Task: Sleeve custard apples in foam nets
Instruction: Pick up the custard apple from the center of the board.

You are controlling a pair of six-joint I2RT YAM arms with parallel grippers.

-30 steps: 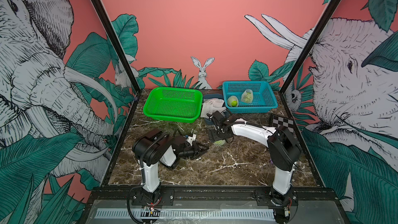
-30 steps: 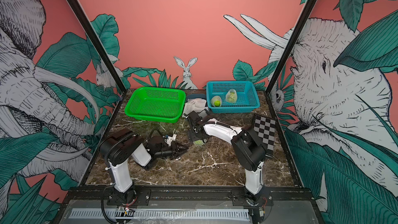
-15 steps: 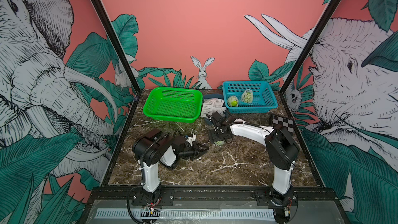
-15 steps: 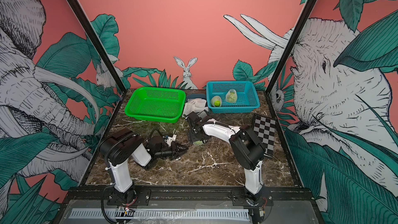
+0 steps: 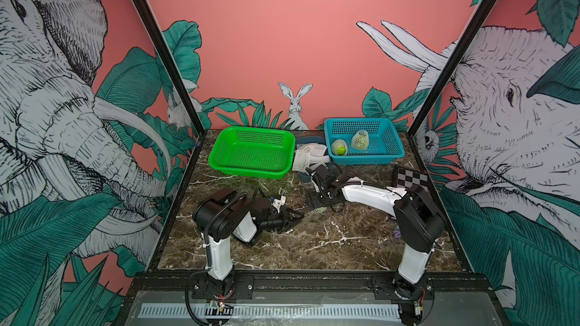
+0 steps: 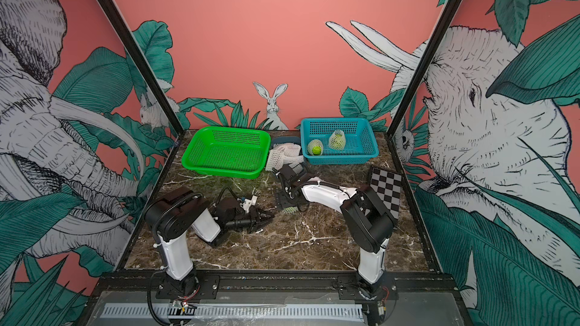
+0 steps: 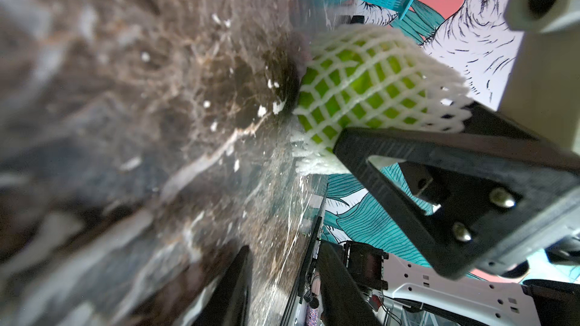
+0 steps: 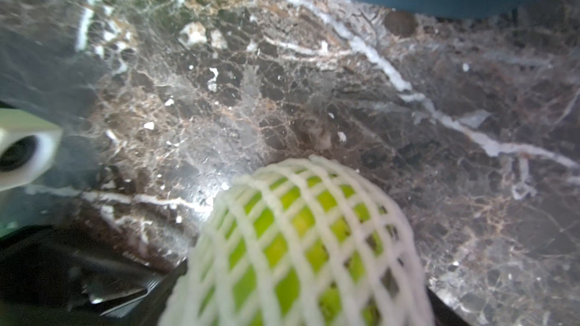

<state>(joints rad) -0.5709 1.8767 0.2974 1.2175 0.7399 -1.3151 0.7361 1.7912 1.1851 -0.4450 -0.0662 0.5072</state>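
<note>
Both top views barely show the custard apple [image 5: 319,210] mid-table, it's tucked under the right gripper [image 5: 316,206]. The right wrist cam gets it close up in its foam net [image 8: 301,164], with the jaws wide and a finger pressed on each side. The left gripper [image 5: 296,215] sits nearby, partly open and empty.

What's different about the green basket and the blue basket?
The green basket is bright green; the blue basket is teal-blue. The green basket is empty, while the blue basket holds two custard apples wrapped in white foam nets. The green basket sits on the robot's left, the blue basket on its right. Both are holey plastic baskets at the back of the table.
</note>
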